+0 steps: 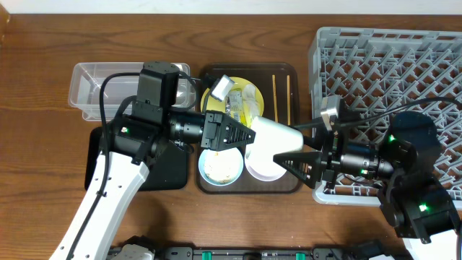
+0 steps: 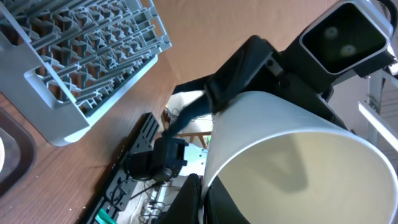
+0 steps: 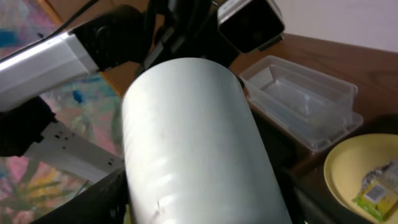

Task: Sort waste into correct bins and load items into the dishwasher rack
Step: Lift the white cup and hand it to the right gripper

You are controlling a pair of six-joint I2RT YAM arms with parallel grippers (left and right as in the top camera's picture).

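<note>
The white cup (image 1: 268,144) hangs tilted above the brown tray, between both grippers. My left gripper (image 1: 245,136) is shut on its rim, one finger inside and one outside, as the left wrist view (image 2: 202,199) shows. My right gripper (image 1: 285,160) has its fingers against both sides of the cup's outer wall (image 3: 193,143). The pale-yellow plate (image 1: 253,97) holds the green-yellow wrapper (image 1: 238,110) and the white paper scrap (image 1: 220,88). The light-blue bowl (image 1: 220,167) holds rice-like scraps. Two chopsticks (image 1: 275,94) lie on the tray's right side.
The grey dishwasher rack (image 1: 390,65) fills the right side. The clear tub (image 1: 94,90) stands at the back left and the black tray (image 1: 170,173) lies in front of it, partly under my left arm. The brown serving tray (image 1: 209,72) sits in the middle.
</note>
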